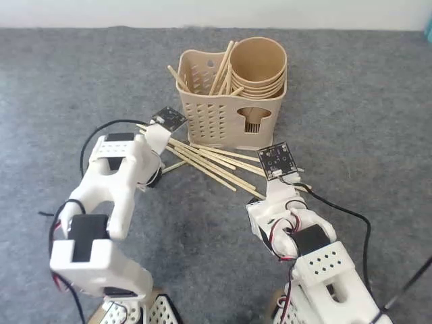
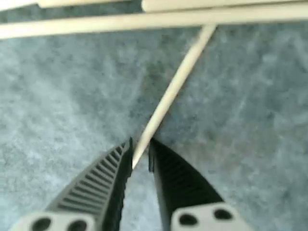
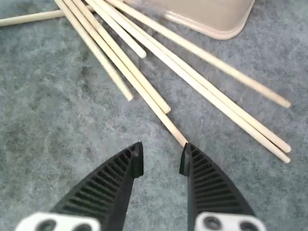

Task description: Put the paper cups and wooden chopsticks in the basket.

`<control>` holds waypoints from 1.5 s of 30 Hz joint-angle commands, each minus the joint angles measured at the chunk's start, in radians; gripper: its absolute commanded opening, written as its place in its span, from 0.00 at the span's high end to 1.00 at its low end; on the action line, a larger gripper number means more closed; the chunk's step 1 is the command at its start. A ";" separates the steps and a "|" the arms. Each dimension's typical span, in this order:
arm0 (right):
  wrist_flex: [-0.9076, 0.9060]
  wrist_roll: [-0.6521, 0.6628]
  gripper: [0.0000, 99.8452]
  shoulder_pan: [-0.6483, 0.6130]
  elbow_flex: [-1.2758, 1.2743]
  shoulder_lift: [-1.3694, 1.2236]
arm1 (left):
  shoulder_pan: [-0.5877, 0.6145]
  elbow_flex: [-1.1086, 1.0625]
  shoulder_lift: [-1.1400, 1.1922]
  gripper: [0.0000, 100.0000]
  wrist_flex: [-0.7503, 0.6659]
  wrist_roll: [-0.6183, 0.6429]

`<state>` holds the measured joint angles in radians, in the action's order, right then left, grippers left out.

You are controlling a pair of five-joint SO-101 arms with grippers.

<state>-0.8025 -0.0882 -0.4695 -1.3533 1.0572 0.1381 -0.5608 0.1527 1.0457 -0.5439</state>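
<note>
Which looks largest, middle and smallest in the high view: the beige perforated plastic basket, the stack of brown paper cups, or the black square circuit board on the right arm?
1. beige perforated plastic basket
2. stack of brown paper cups
3. black square circuit board

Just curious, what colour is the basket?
The basket is beige, with slotted walls; the high view shows it best.

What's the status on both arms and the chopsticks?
Left gripper shut on one chopstick end, low over the mat. Right gripper open, just short of the loose chopsticks beside the basket. Cups stacked in basket. Nothing blocking.
</note>
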 commanded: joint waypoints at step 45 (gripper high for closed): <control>0.013 0.014 0.86 -0.240 0.497 -0.578 | 0.279 0.087 -0.674 0.99 0.683 -0.255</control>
<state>-0.8439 -0.0944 -0.6997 -1.0050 0.6797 0.3667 -0.5240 -0.4795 1.7162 -0.7879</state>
